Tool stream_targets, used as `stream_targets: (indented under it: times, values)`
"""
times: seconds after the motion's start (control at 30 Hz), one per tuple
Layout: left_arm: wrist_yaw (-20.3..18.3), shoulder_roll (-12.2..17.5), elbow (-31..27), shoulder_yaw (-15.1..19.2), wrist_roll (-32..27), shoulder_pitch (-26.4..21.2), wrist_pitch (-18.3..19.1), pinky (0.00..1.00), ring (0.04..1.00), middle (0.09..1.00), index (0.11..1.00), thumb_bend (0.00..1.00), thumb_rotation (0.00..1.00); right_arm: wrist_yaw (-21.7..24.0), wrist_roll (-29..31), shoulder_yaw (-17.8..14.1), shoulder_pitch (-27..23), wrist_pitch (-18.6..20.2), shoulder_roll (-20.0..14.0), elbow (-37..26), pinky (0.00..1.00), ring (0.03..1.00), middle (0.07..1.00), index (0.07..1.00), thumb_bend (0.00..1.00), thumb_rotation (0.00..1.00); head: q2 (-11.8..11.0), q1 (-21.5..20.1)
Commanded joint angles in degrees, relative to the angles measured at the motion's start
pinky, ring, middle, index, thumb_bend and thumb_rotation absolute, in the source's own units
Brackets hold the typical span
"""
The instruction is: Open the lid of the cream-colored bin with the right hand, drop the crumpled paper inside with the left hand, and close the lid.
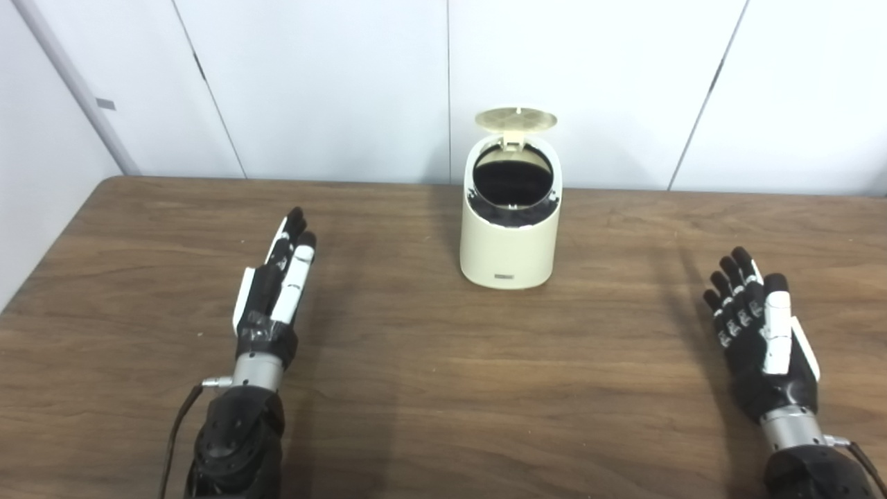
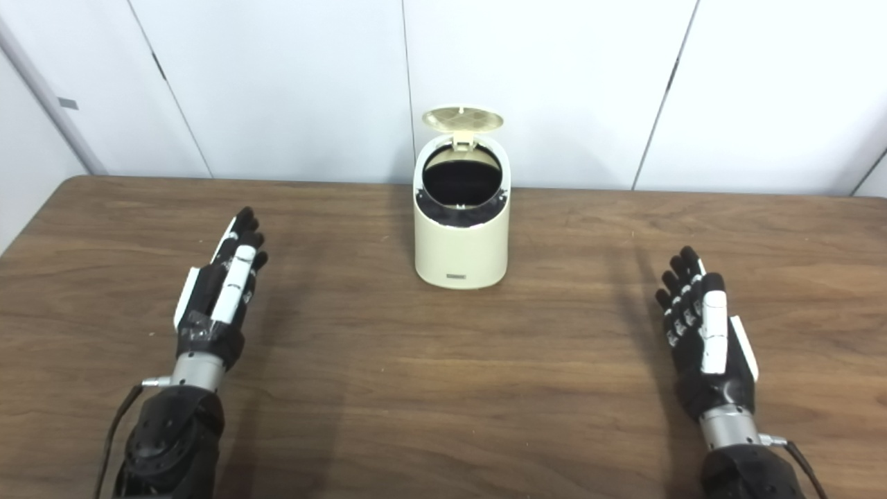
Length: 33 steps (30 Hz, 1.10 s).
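Left hand out over the wood table, well to the left of the bin, fingers straight and close side by side, clamped on nothing. No crumpled paper in it, and none to be seen anywhere on the tabletop. Could already be inside, but the dark mouth gives nothing away.

Middle now: cream-colored bin standing upright toward the back of the table, near the white wall panels. Lid flipped up on its rear hinge, standing almost vertical above the round opening. Dark liner showing inside the rim. Small label low on the front face.

Handling, by the look of it: smooth, hard plastic shell, probably light and likely empty or close to it, so apt to slide or tip backward under a careless shove. Slippery sides, poor place for a grip. Better contact at the top front edge of the raised lid, pressing forward and down so the hinge does the work. Thin lid, small hinge, so a gentle push rather than a slap.

Over to the right: right hand hovering well clear of the bin, palm turned inward, fingers extended and a little spread, holding nothing. Closing looks like the step remaining, though the paper's whereabouts cannot be confirmed.
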Motion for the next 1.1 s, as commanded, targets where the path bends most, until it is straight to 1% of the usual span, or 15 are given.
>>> stream_targets:
  times: [0.0,0.2,0.23,0.33,0.5,0.67,0.73,1.07]
  values:
    - [-0.3,0.3,-0.4,0.2,-0.9,-0.7,-2.9,1.00,0.994,0.994,1.000,0.47,0.74,0.1,-0.2,-0.3,-1.9,-2.2,-0.5,-1.4,1.00,1.000,1.000,1.000,0.56,1.00,0.1,-0.2]
    - [-1.2,1.1,0.5,0.1,-1.2,0.5,-3.7,1.00,1.000,1.000,1.000,0.50,0.89,-0.2,-1.6,0.1,-1.8,-2.2,-0.4,-2.3,1.00,1.000,1.000,0.994,0.55,1.00,0.2,-2.0]
    - [-1.2,1.2,0.5,0.1,-1.4,0.7,-3.8,1.00,1.000,1.000,1.000,0.50,0.92,-0.4,-1.9,0.1,-1.8,-2.2,-0.3,-2.5,1.00,1.000,1.000,0.990,0.55,1.00,0.2,-2.0]
    - [-1.4,1.4,1.1,0.5,-2.0,1.3,-4.7,1.00,1.000,1.000,1.000,0.49,0.99,-0.5,-2.4,0.2,-1.8,-2.1,-0.1,-2.8,1.00,1.000,1.000,0.983,0.55,1.00,0.3,-3.6]
    - [-1.9,1.8,2.9,1.2,-3.7,1.7,-6.3,1.00,1.000,1.000,1.000,0.51,1.00,-0.9,-4.1,0.6,-1.9,-2.7,0.0,-3.3,1.00,1.000,1.000,0.972,0.53,1.00,0.1,-5.0]
    - [-2.3,2.2,4.3,1.5,-4.8,1.6,-7.3,1.00,1.000,1.000,1.000,0.52,1.00,-1.3,-5.5,0.9,-2.0,-3.1,0.3,-3.6,1.00,1.000,1.000,0.966,0.54,1.00,-0.1,-6.0]
    - [-2.8,2.3,4.7,1.7,-5.5,1.5,-7.6,1.00,1.000,1.000,1.000,0.52,1.00,-1.5,-6.5,1.0,-2.1,-3.8,0.4,-3.0,1.00,1.000,1.000,0.974,0.54,1.00,-0.1,-6.3]
    - [-4.0,3.6,6.1,1.8,-6.8,1.4,-8.5,1.00,1.000,1.000,1.000,0.48,1.00,-2.8,-8.6,1.7,-2.5,-4.4,1.1,-1.9,1.00,1.000,1.000,0.978,0.51,1.00,-0.6,-8.4]
